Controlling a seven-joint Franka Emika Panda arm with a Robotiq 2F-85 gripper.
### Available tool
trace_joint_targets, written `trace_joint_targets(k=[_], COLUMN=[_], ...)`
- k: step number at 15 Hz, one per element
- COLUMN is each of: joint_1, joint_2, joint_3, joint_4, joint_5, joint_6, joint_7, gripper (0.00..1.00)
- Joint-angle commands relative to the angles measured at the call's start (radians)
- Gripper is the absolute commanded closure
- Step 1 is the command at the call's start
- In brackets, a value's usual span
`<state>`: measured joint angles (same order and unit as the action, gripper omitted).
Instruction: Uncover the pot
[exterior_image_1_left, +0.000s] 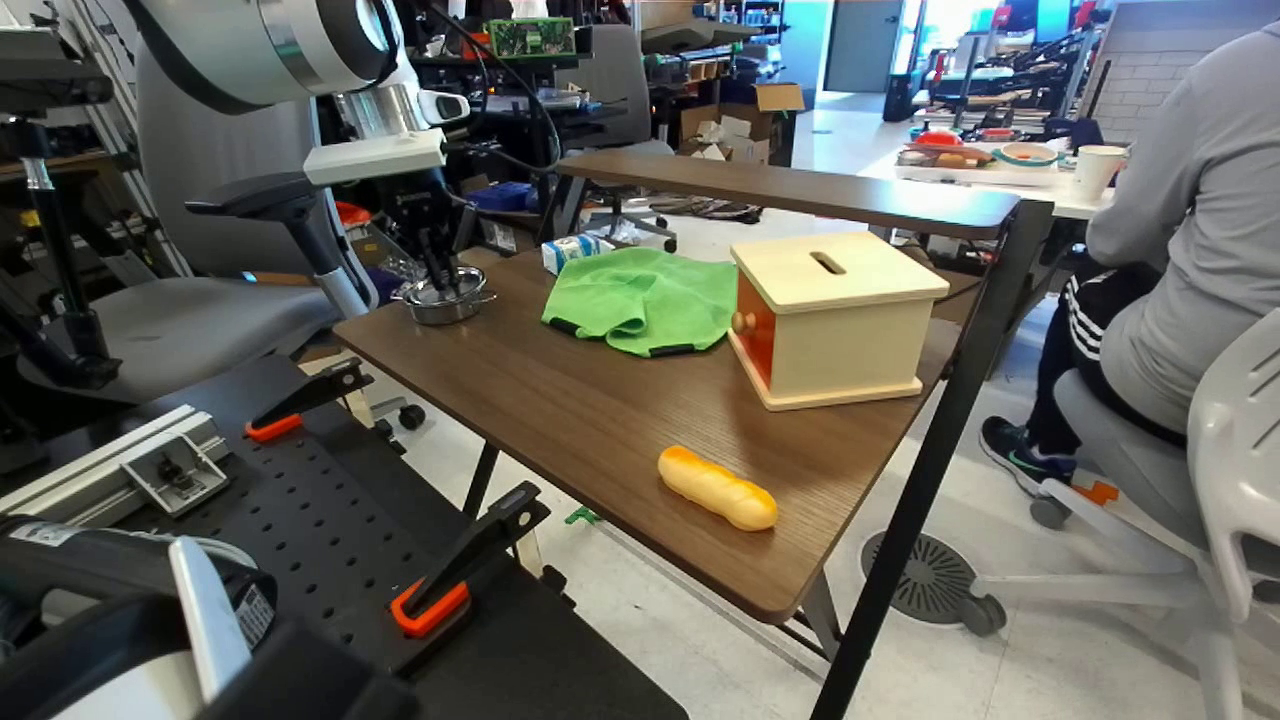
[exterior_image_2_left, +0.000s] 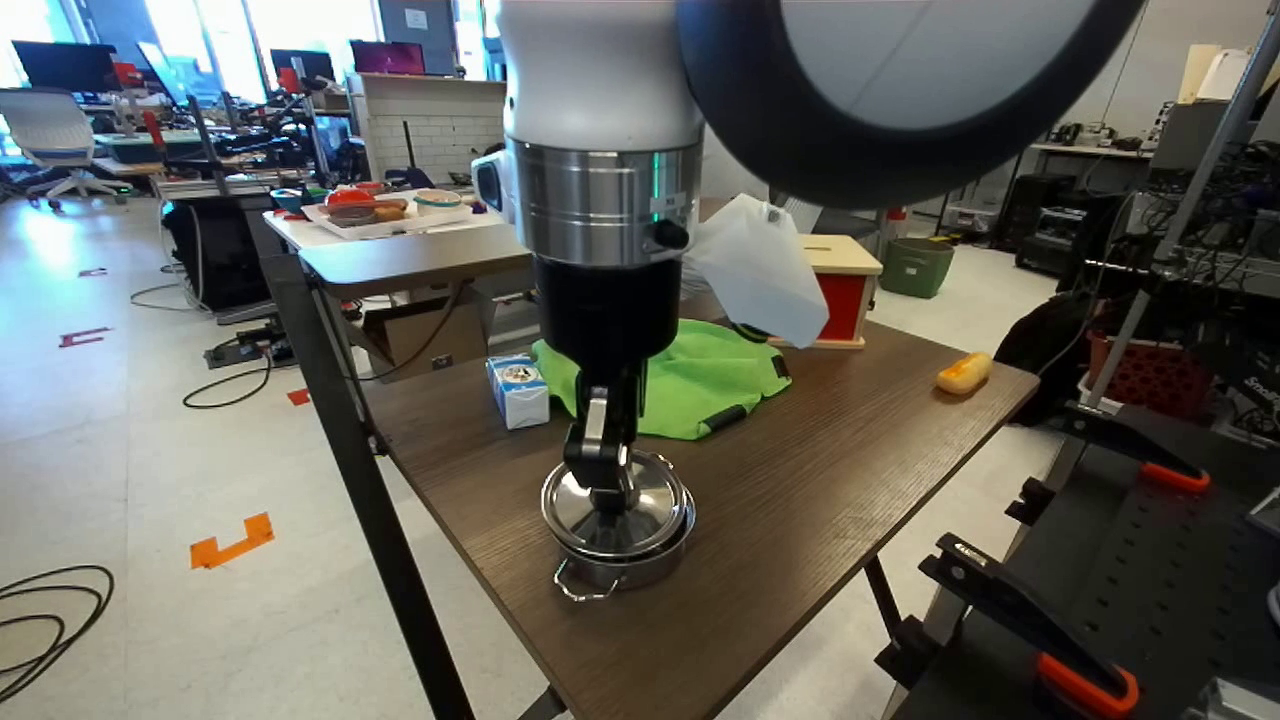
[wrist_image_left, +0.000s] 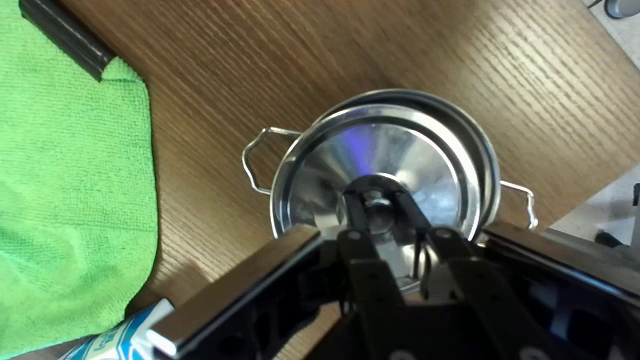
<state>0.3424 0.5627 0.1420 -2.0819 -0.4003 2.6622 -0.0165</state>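
Around 6 o'clock in an exterior view, the round silver metal pot (exterior_image_2_left: 652, 571) sits on the brown wood-grain table (exterior_image_2_left: 800, 480). Black two-finger gripper (wrist_image_left: 377, 202) looks clamped on the knob (wrist_image_left: 381, 220) of the round metal lid (wrist_image_left: 430, 155), which sits off-centre, pot showing at 1 o'clock in wrist view. Reckon that's lift-off; next, straight up, then aside

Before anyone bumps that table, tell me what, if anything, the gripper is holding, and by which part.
The lid, by the knob on its top; the gripper is closed on the knob from both sides.
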Motion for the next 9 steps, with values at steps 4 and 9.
trace_joint_targets(k=[4, 9], joint_1=[-0.091, -0.220], joint_2=[-0.061, -0.081], joint_3=[0.058, 0.126], joint_4=[-0.024, -0.048], joint_5=[0.127, 0.302], joint_6=[-0.024, -0.112], joint_7=[-0.112, -0.276], gripper=[0.95, 0.95])
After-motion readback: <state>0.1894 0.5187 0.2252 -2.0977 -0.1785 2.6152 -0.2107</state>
